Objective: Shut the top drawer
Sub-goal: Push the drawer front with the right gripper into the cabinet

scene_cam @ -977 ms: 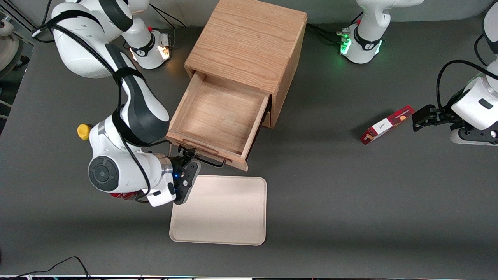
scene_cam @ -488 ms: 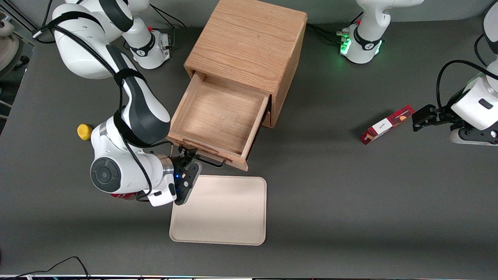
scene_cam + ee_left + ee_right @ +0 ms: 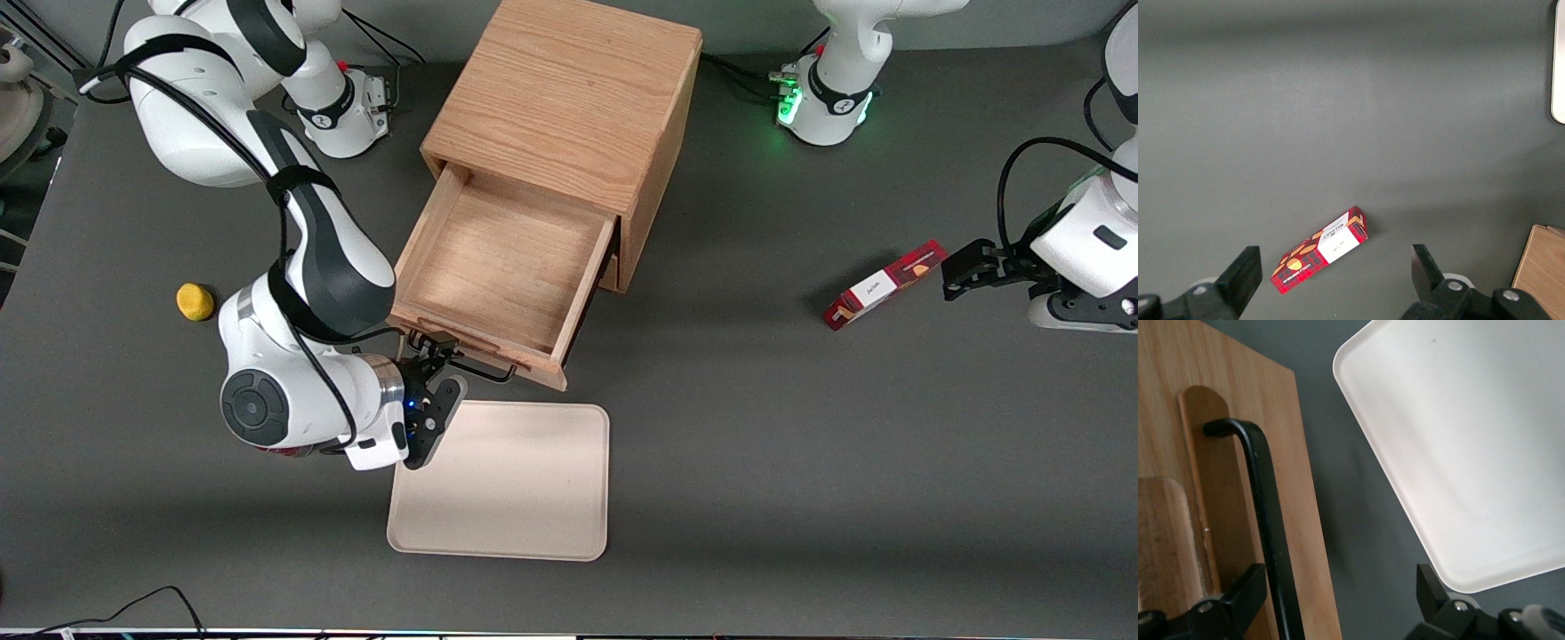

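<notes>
The top drawer (image 3: 498,267) of the light oak cabinet (image 3: 569,98) stands pulled far out, its inside bare. Its front, with a raised wooden lip and a black wire handle (image 3: 484,372), faces the front camera. My right gripper (image 3: 433,358) is open right at the drawer's front, at the handle's end toward the working arm's side. In the right wrist view the gripper (image 3: 1338,587) straddles the black handle (image 3: 1261,493) and the edge of the drawer front (image 3: 1305,520). The handle runs close to one finger (image 3: 1238,593), and the fingers are not closed on it.
A cream tray (image 3: 507,480) lies on the table just nearer the front camera than the drawer, also in the right wrist view (image 3: 1458,440). A small yellow object (image 3: 194,300) sits beside the working arm. A red box (image 3: 885,284) lies toward the parked arm's end.
My right arm's wrist has shifted slightly toward the drawer and tray, fully uncovering the yellow object. The gripper stays at the handle. The drawer has not moved.
</notes>
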